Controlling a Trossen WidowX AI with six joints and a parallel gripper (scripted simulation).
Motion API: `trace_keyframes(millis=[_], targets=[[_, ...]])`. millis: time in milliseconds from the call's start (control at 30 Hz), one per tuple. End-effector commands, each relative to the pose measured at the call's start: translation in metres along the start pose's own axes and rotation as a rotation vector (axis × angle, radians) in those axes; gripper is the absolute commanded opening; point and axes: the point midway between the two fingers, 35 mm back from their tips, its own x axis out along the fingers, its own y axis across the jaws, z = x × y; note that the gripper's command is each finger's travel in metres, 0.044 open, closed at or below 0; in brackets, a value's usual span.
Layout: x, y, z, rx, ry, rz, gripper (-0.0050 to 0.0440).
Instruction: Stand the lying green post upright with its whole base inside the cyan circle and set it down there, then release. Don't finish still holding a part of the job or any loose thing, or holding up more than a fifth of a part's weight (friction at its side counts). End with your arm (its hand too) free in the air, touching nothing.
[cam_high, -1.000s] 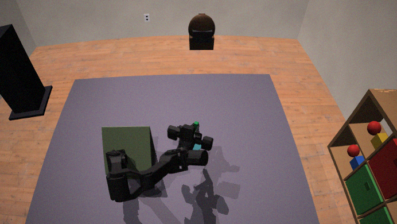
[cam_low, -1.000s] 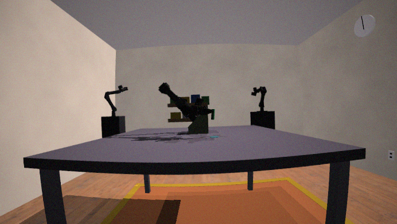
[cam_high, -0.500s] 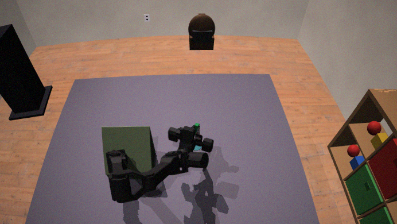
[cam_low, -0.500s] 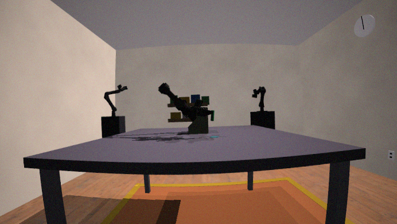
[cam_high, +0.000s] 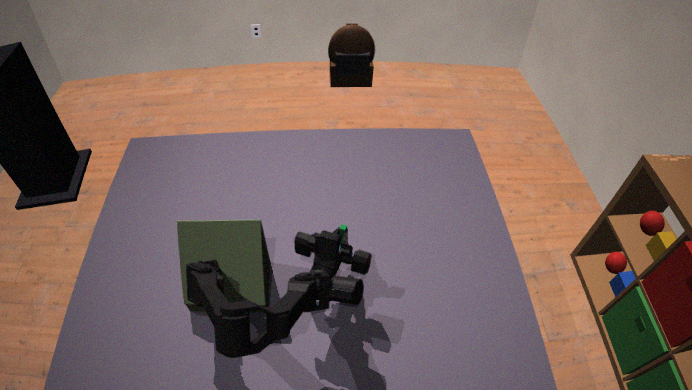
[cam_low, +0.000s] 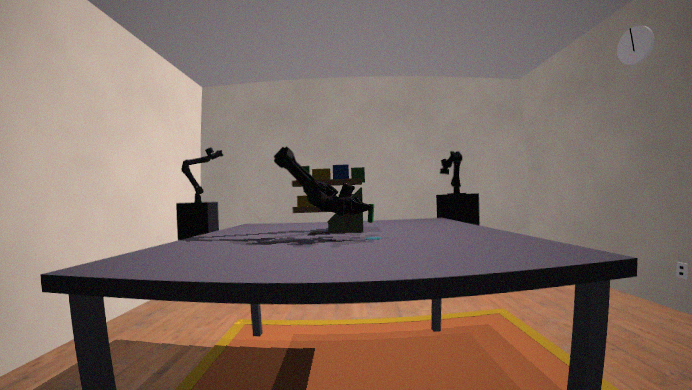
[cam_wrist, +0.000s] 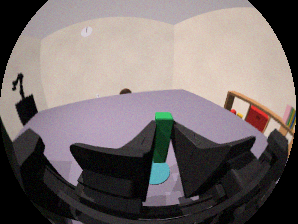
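My gripper (cam_wrist: 162, 124) is shut on the green post (cam_wrist: 161, 137), which stands upright between the fingers in the wrist view. The post's top (cam_high: 343, 229) shows above the gripper (cam_high: 340, 247) in the top view. In the exterior view the post (cam_low: 370, 212) hangs upright a little above the purple table. The cyan circle (cam_wrist: 158, 175) lies on the table below and just beyond the post's lower end; the fingers hide part of it. It shows as a thin cyan streak (cam_low: 372, 238) in the exterior view.
A dark green block (cam_high: 222, 260) stands on the table left of the gripper, beside the arm's base (cam_high: 235, 325). A toy shelf (cam_high: 645, 270) stands off the table at the right. A black pedestal (cam_high: 35, 135) stands at the left.
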Motion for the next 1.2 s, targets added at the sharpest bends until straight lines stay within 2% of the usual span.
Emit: trace_keyframes(millis=[0,367,1167], targets=[[0.002,0.000,-0.009,-0.004,-0.008,0.002,0.0022],[0.004,0.003,-0.036,-0.002,-0.013,0.000,0.0022],[0.015,0.003,-0.056,0.003,-0.002,-0.003,0.0022]])
